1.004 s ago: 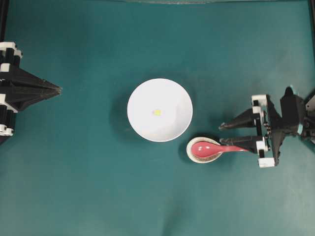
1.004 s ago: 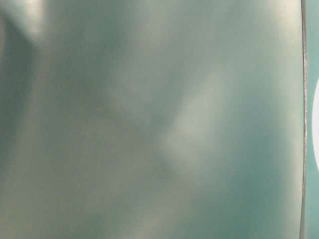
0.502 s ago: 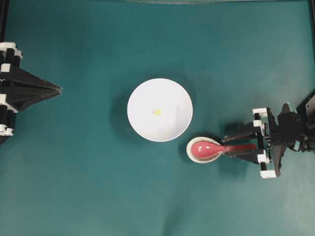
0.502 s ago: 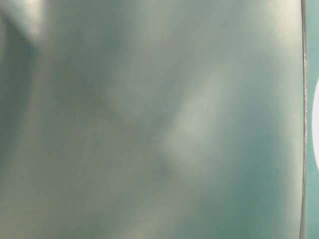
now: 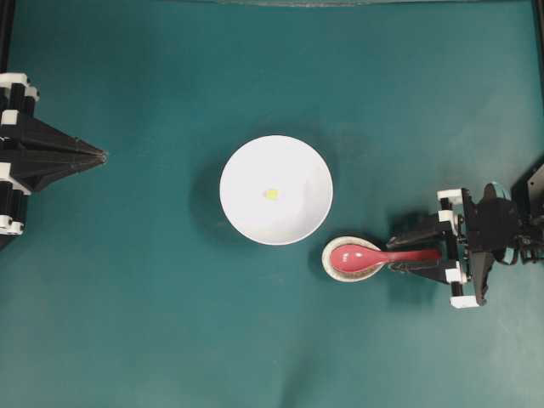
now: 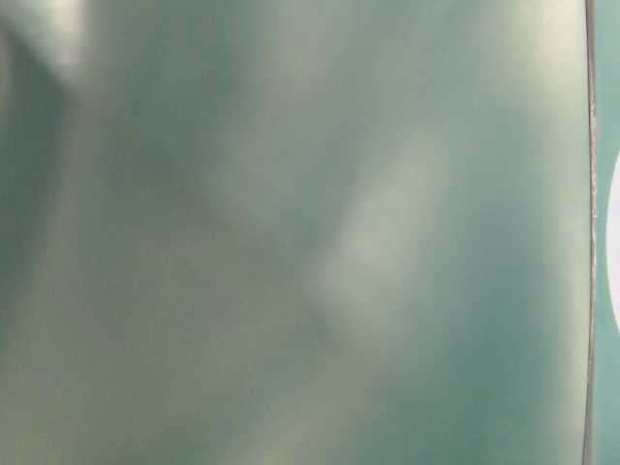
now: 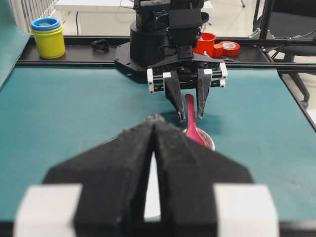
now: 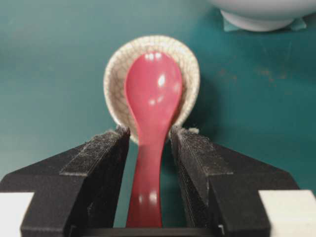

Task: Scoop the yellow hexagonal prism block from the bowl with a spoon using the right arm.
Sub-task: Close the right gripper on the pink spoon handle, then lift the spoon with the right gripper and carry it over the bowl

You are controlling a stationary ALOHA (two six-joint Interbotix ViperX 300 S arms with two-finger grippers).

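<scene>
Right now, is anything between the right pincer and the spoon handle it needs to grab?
Nothing visible. The right pincer is open with its fingers either side of the spoon handle; the scoop lies in the speckled spoon rest.

**Right gripper spread, left gripper closed**

Right arm (image 5: 501, 234) reaches in from right edge, wrist pitched down, right gripper (image 5: 406, 250) low over table, jaws wide apart, one finger (image 8: 101, 163) each side of a handle, gaps visible both sides. Left gripper (image 5: 100, 155) at left edge, level, fingers (image 7: 133, 148) pressed together, holding nothing.
</scene>
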